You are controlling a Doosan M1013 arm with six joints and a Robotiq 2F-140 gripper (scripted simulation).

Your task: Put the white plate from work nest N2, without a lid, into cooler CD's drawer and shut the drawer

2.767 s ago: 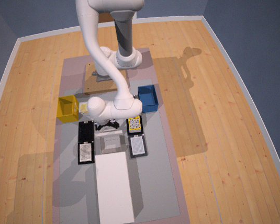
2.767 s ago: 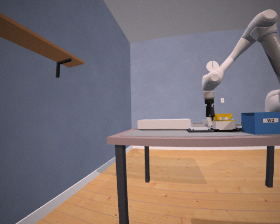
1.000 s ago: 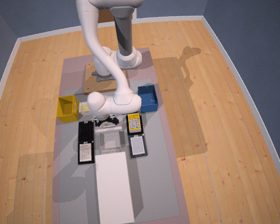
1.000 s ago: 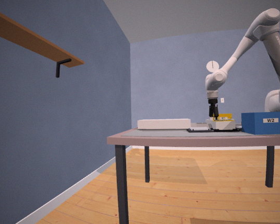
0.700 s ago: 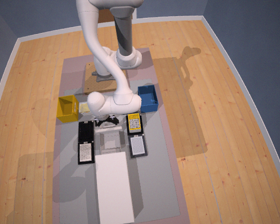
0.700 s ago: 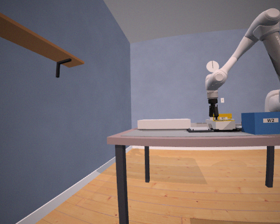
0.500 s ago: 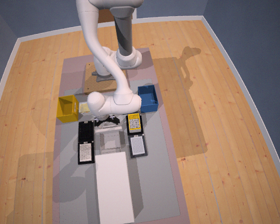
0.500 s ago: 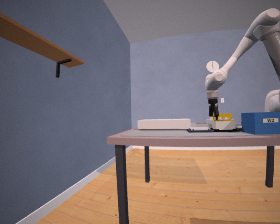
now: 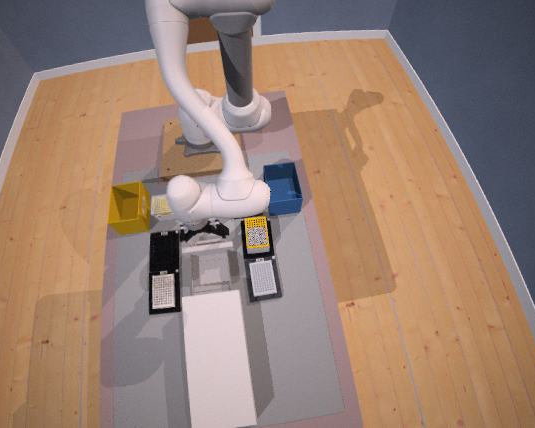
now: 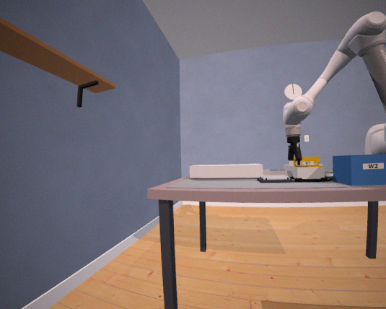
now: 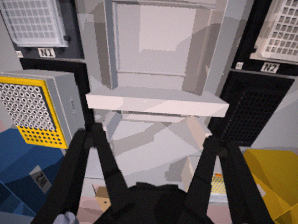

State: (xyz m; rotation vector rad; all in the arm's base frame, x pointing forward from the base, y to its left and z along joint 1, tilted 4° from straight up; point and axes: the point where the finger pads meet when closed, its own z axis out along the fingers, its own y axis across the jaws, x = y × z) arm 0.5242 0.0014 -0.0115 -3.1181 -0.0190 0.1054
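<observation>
Gripper [image 11: 156, 145] spread wide, holding nothing, fingers straddling drawer's bar handle [image 11: 157, 104]; open drawer [image 11: 150, 47] at 12 o'clock.

White plate [image 9: 163, 291] flat in nest N2; CD drawer [image 9: 211, 272] open.

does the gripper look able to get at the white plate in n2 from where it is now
Probably yes. The open gripper holds nothing, hanging by the open drawer's front. The white plate in nest N2 lies uncovered just beside the drawer, with nothing standing over it.
</observation>
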